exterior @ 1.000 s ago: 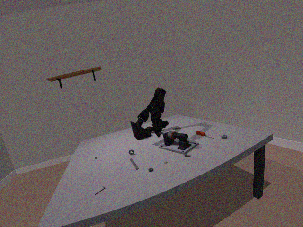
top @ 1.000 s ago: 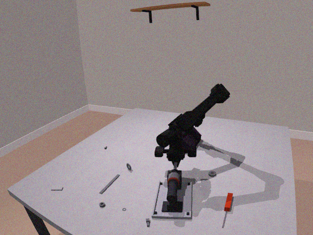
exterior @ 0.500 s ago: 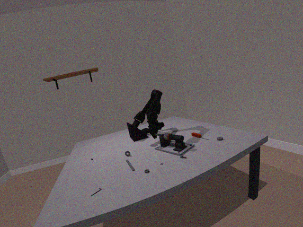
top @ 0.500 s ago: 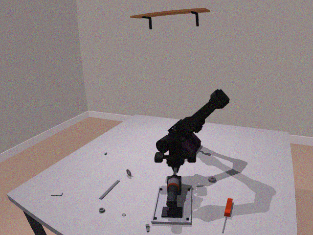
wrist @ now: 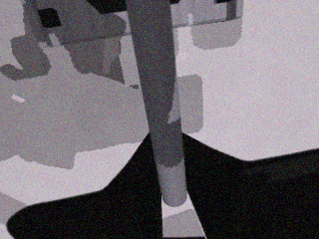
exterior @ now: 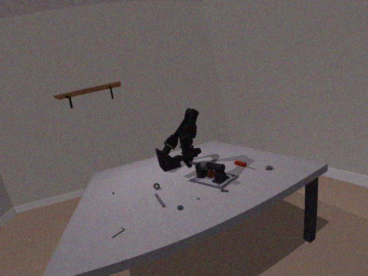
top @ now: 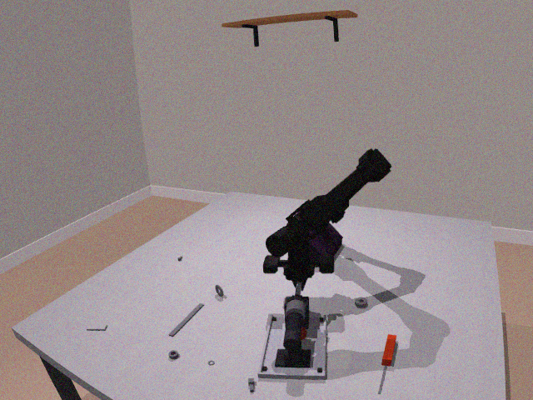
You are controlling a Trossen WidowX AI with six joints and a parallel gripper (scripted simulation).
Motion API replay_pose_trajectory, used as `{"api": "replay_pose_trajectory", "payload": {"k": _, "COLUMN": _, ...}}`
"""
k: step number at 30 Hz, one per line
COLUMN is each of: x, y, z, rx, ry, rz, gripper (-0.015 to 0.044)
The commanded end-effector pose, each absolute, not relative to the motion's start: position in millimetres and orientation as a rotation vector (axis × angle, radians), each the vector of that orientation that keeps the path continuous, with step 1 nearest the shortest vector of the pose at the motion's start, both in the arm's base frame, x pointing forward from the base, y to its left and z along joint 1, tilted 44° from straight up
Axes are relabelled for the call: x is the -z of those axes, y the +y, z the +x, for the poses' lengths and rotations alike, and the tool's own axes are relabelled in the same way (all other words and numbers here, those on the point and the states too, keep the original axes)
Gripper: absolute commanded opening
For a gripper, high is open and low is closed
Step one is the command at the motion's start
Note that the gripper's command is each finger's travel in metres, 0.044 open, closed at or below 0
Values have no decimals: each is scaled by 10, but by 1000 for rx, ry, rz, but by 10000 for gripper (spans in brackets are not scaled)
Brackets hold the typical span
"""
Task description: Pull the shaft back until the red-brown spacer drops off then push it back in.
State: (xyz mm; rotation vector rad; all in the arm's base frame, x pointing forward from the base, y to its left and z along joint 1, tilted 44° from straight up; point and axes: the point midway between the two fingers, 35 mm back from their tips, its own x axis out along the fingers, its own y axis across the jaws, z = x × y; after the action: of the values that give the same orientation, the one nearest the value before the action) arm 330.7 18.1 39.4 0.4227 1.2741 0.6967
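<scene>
The room has plain grey walls, a pale skirting board running along their foot, and a tan floor. High on the far wall a brown wooden shelf (top: 292, 17) (exterior: 89, 90) rests on two black brackets. Below it spreads the big worktop (top: 141, 292) (exterior: 133, 219), pale grey-white with a darker edge and dark legs, crossed on the right by the arm's broad shadows.

The black arm (top: 316, 211) (exterior: 187, 130) rises over the far part of the worktop and bends down to the near side. In front of it lies a pale base plate (top: 263, 348) (exterior: 204, 183) with a dark screw at each corner, bearing the dark housing block (top: 292, 357) (exterior: 219, 175). The pincer (top: 300, 285) (exterior: 189, 163) (wrist: 161, 135) is clamped on the grey shaft (top: 298, 289) (exterior: 194, 163) (wrist: 159, 90), at the far side of the housing. The red-brown spacer (top: 303, 333) (exterior: 211, 173) is below the shaft line, between the uprights over the base plate; whether it touches the plate I cannot tell.

An orange-handled screwdriver (top: 389, 350) (exterior: 240, 163) lies right of the plate. To the left are a flat grey bar (top: 186, 319) (exterior: 160, 200), a ring standing on edge (top: 219, 290) (exterior: 153, 186) and, farther left, a thin hex key (top: 97, 329) (exterior: 118, 233).
</scene>
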Motion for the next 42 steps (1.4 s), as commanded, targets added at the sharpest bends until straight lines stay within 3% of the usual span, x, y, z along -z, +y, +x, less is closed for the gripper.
{"api": "replay_pose_trajectory", "payload": {"k": 1, "x": -381, "y": 182, "z": 3285, "rx": -699, "ry": 1277, "rz": 418, "gripper": 0}}
{"api": "replay_pose_trajectory", "payload": {"k": 42, "x": -410, "y": 179, "z": 3350, "rx": -699, "ry": 1277, "rz": 418, "gripper": 0}}
